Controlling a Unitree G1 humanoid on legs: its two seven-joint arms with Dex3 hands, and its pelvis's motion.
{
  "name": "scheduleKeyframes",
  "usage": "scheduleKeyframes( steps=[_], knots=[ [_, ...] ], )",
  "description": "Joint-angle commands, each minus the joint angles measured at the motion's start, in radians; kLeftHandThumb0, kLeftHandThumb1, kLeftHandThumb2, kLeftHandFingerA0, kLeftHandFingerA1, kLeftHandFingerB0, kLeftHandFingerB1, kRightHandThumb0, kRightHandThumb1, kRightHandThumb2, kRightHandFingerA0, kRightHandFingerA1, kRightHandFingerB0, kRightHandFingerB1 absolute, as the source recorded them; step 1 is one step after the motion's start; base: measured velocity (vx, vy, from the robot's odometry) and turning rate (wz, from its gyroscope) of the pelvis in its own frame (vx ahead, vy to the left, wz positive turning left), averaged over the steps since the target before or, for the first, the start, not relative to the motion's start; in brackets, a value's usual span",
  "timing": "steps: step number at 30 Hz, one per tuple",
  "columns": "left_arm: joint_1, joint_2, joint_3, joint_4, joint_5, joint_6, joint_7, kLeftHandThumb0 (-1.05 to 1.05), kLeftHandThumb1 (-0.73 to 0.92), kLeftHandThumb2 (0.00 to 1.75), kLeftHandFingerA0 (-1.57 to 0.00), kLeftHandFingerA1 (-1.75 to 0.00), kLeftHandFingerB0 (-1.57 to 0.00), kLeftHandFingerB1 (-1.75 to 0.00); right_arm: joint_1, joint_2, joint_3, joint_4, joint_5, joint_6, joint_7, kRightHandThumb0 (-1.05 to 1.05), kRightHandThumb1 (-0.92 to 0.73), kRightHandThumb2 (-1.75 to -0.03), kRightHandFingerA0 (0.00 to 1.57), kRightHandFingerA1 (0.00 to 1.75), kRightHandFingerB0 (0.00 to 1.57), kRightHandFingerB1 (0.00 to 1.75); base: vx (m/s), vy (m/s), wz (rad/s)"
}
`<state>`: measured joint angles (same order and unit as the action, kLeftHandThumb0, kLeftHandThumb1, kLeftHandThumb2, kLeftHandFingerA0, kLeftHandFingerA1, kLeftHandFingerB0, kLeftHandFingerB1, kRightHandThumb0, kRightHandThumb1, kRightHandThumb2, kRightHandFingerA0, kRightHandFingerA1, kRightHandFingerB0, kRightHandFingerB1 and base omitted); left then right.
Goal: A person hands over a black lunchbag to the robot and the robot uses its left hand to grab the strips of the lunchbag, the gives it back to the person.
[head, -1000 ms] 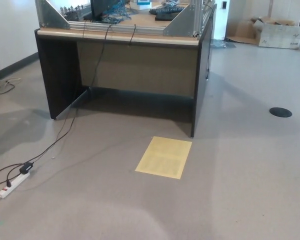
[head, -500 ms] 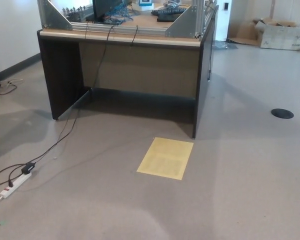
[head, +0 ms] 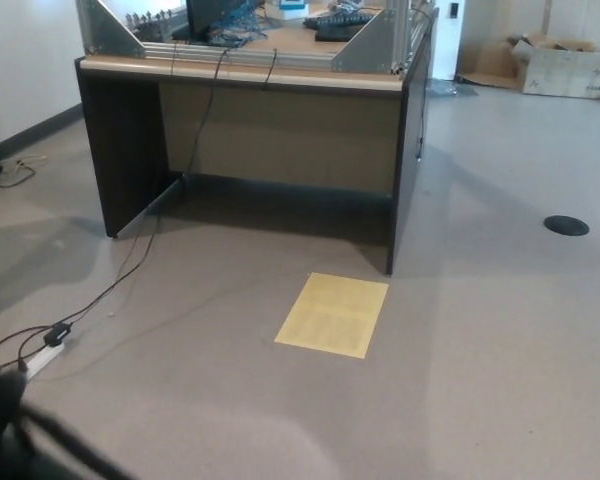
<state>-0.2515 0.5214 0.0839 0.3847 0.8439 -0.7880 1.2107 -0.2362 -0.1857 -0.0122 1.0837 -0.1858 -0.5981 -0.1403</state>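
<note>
Head view: blurred dark shape (head: pixel 20 430) at bottom-left edge, desk (head: pixel 250 130) well beyond.

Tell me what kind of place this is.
Probably a lab or workshop: a desk carrying an aluminium frame and cables, a power strip on grey floor, and a cardboard box by the far wall.

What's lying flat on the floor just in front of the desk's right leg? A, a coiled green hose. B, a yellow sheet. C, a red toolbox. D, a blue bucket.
B: a yellow sheet lies flat on the grey floor, just in front of the desk at its right side panel.
</note>
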Motion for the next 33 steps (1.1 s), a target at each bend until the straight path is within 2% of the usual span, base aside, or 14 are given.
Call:
scheduleKeyframes(
  steps=[1,2,4,7,11,16,18,21,23,25,33],
  knots=[
    [-0.275,-0.004,-0.07,-0.043,-0.008,0.065,-0.169,-0.11,0.65,0.56,-0.82,-1.75,-0.52,-1.71,0.022,-0.016,-0.004,0.0,0.001,-0.01,-0.024,-0.44,-0.64,-0.58,0.61,0.47,0.41,0.34,0.0,0.0,0.0],
    [-0.317,-0.004,-0.086,-0.028,0.004,0.068,-0.178,-0.11,0.65,0.56,-0.82,-1.75,-0.52,-1.71,0.021,-0.015,-0.002,0.003,-0.002,-0.011,-0.027,-0.44,-0.64,-0.58,0.61,0.47,0.41,0.34,0.0,0.0,0.0],
    [-0.495,-0.069,-0.151,0.02,0.032,0.108,-0.222,-0.13,0.62,0.55,-0.81,-1.75,-0.52,-1.7,0.041,-0.023,0.003,-0.001,-0.008,-0.019,-0.023,-0.42,-0.63,-0.58,0.6,0.47,0.42,0.35,0.0,0.0,0.0],
    [-0.631,-0.125,-0.201,0.069,0.036,0.138,-0.272,-0.15,0.63,0.55,-0.81,-1.75,-0.49,-1.72,0.038,-0.023,-0.005,-0.001,0.002,-0.02,-0.02,-0.41,-0.64,-0.58,0.6,0.46,0.41,0.34,0.0,0.0,0.0],
    [-0.825,-0.219,-0.274,0.183,0.08,0.193,-0.274,-0.17,0.61,0.55,-0.82,-1.75,-0.51,-1.68,0.039,-0.022,0.002,-0.013,-0.009,-0.001,-0.031,-0.42,-0.63,-0.58,0.62,0.46,0.41,0.35,0.0,0.0,0.0],
    [-1.023,-0.318,-0.329,0.356,0.061,0.217,-0.296,-0.17,0.6,0.55,-0.84,-1.75,-0.52,-1.73,0.032,-0.019,0.006,-0.006,-0.01,-0.025,-0.026,-0.42,-0.63,-0.59,0.63,0.48,0.41,0.35,0.0,0.0,0.0],
    [-1.055,-0.326,-0.337,0.391,0.059,0.223,-0.288,-0.14,0.6,0.54,-0.82,-1.75,-0.5,-1.75,0.027,-0.022,0.008,-0.006,-0.012,-0.025,-0.026,-0.44,-0.63,-0.59,0.63,0.48,0.41,0.35,0.0,0.0,0.0],
    [-1.135,-0.391,-0.33,0.475,0.019,0.287,-0.283,-0.13,0.59,0.55,-0.85,-1.75,-0.55,-1.75,0.021,-0.023,0.006,-0.022,0.0,-0.01,0.003,-0.41,-0.64,-0.59,0.61,0.47,0.41,0.35,0.0,0.0,0.0],
    [-1.148,-0.42,-0.309,0.489,-0.044,0.281,-0.335,-0.11,0.61,0.55,-0.79,-1.75,-0.52,-1.73,0.009,-0.019,0.004,-0.012,0.002,-0.013,0.002,-0.39,-0.64,-0.59,0.63,0.47,0.43,0.35,0.0,0.0,0.0],
    [-1.162,-0.445,-0.301,0.503,-0.071,0.281,-0.355,-0.12,0.61,0.55,-0.8,-1.75,-0.53,-1.73,0.004,-0.018,0.013,-0.015,-0.01,0.001,-0.006,-0.43,-0.63,-0.59,0.63,0.46,0.43,0.34,0.0,0.0,0.0],
    [-1.124,-0.509,-0.281,0.444,-0.145,0.295,-0.428,-0.13,0.63,0.55,-0.79,-1.75,-0.52,-1.75,0.007,-0.011,0.028,-0.017,-0.005,0.005,0.016,-0.42,-0.64,-0.59,0.62,0.47,0.42,0.35,0.0,0.0,0.0]
  ],
)
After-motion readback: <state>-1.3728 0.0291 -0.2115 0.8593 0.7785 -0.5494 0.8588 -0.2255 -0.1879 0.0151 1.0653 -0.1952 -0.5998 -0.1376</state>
